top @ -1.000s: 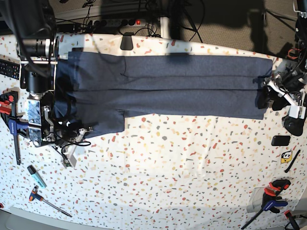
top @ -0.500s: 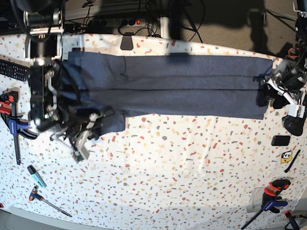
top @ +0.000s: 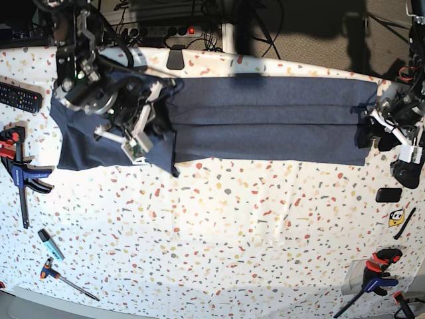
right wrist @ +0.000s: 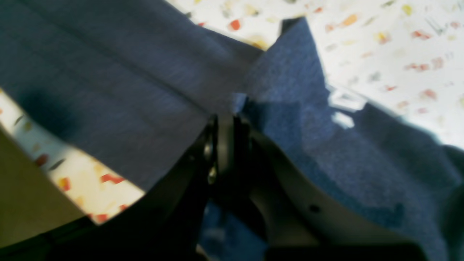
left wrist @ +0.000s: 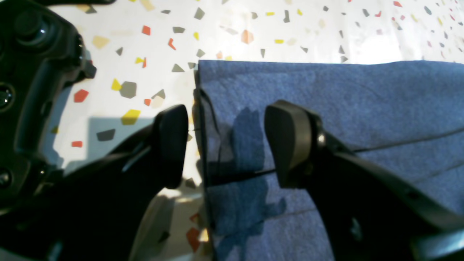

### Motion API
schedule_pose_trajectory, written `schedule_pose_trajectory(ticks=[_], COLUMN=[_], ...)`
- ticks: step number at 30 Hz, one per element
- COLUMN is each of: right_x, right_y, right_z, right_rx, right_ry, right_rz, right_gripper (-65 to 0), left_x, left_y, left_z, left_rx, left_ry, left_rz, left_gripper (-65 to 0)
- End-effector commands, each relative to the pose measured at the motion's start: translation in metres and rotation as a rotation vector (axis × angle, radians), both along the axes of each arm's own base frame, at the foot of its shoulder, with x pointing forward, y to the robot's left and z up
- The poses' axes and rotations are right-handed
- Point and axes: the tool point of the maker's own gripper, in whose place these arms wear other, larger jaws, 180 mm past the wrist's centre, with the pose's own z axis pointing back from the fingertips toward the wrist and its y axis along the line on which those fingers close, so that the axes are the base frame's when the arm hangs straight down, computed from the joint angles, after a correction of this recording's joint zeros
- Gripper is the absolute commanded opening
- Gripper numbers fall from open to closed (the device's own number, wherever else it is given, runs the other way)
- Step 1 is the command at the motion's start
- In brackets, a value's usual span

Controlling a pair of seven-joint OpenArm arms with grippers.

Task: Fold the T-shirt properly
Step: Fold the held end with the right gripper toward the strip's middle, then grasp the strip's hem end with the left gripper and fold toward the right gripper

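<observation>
Shirt (top: 265, 123) spans table (top: 232, 232) far side. My right gripper (right wrist: 226, 119) pinches its left end; left gripper (left wrist: 224, 145) gapes over right hem. Risk: thin pinch slipping, fold skews.

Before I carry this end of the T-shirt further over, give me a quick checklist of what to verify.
1. Right pincer shut on the T-shirt: ok, cloth is pinched between its closed fingers.
2. Left pincer gripping the far hem: not ok, it is open and straddles the edge.
3. Long strip lying flat on the table: ok, both lengthwise folds look straight.
4. Lifted end free of bunching: not ok, it is hanging in folds from the right pincer.
5. Remote control clear of the cloth: ok, it lies apart.
6. Printed side facing inward: cannot tell.
</observation>
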Motion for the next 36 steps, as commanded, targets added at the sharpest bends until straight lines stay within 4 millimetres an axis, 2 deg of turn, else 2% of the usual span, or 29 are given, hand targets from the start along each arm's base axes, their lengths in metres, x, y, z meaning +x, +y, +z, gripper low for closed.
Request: schedule_pose_trajectory(ticks=[1, 6, 13, 22, 23, 26, 28, 36], right_x=[0.001, -0.017, -0.033, -0.037, -0.037, -0.038, -0.036, -0.029], right_y=[0.003, 0.006, 0.007, 0.008, 0.007, 0.007, 0.007, 0.007], right_z=[0.011, 0.0, -0.01, -0.012, -0.013, -0.013, -0.012, -0.007], right_rx=[0.02, 0.043, 0.043, 0.047, 0.046, 0.043, 0.044, 0.043], right_ry=[-0.043, -0.008, 0.034, 0.044, 0.046, 0.049, 0.044, 0.024], right_rz=[0.019, 0.019, 0.023, 0.024, 0.024, 0.024, 0.024, 0.024], right_gripper=[-65.0, -65.0, -65.0, -65.0, -62.3, -43.4, -35.2, -33.8], left_x=[0.01, 0.01, 0.01, 0.01, 0.01, 0.01, 0.01, -0.002], left_y=[0.006, 0.005, 0.006, 0.006, 0.006, 0.008, 0.01, 0.019], left_z=[0.018, 0.018, 0.018, 0.018, 0.018, 0.019, 0.019, 0.007], left_rx=[0.007, 0.006, 0.006, 0.007, 0.007, 0.013, 0.023, 0.054], left_ry=[-0.059, -0.06, -0.059, -0.059, -0.059, -0.058, -0.051, 0.025], left_rz=[0.0, -0.001, 0.0, -0.001, -0.001, -0.002, -0.005, -0.002], left_gripper=[-28.9, -28.9, -28.9, -28.9, -28.9, -28.9, -28.9, -28.9])
